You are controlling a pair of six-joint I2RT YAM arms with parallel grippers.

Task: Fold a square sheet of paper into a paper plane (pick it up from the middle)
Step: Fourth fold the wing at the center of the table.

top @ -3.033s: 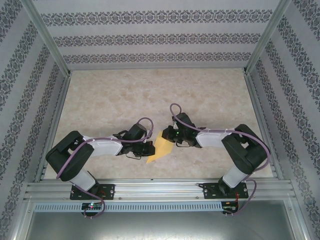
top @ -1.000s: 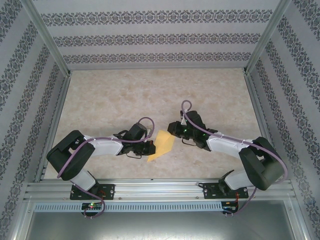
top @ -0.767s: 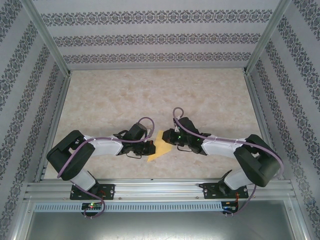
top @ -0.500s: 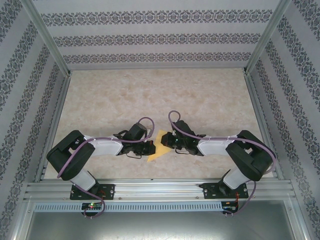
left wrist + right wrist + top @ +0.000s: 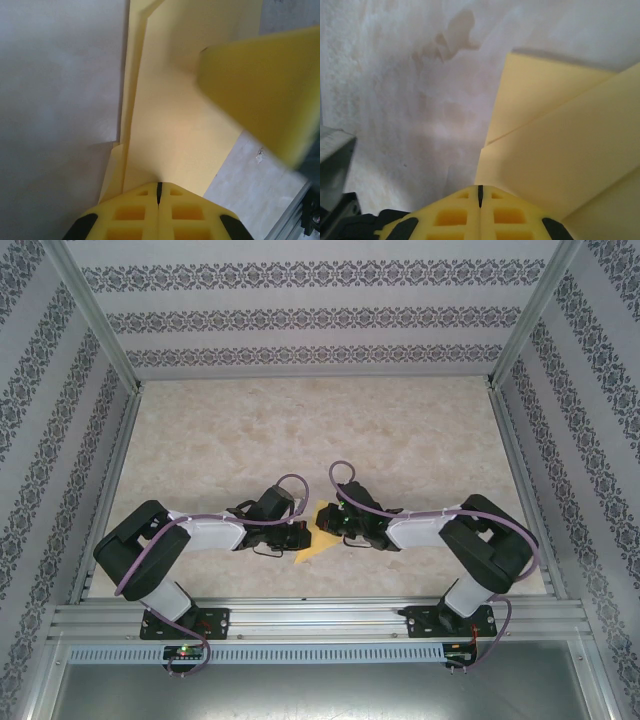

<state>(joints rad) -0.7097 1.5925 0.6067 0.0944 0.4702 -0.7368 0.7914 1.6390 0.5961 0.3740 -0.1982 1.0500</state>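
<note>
R: Position of sheet of paper (image 5: pixel 311 550), overhead view?

K: Flat on the table (image 5: pixel 300 430), about centre left to right, close to the aluminium rail (image 5: pixel 320 618) at the near edge. Yellow, already part-folded, narrowing to a point on the rail side. Both arms reach inward and meet over it.

R: Left gripper (image 5: pixel 304 536)?

K: Comes in from the left, over the sheet's left edge. In the left wrist view its two yellow fingers (image 5: pixel 135 215) are pressed together with only a thin seam between them. The tips sit at the near edge of the paper (image 5: pixel 175 130). Cannot tell whether any layer is caught in the seam.

R: Right gripper (image 5: pixel 327 527)?

K: Comes in from the right, over the sheet's far part, just beside the left one. Right wrist view shows the same: fingers (image 5: pixel 505 215) pressed together, thin seam, tips at the paper's (image 5: pixel 560 145) edge. Bare marbled table to their left. Grip on a layer not resolvable.

R: Fold state?

K: Left wrist view: at least two layers, with long straight edges running away from the fingertips along the left side. A small corner pokes out beside the tips. Right wrist view: a top layer with a slanted edge lies over a lower layer, whose corner shows beyond it.

R: Anything else?

K: Blurred yellow block (image 5: pixel 265 95) at upper right of the left wrist view, above the paper. Too blurred to name.
</note>
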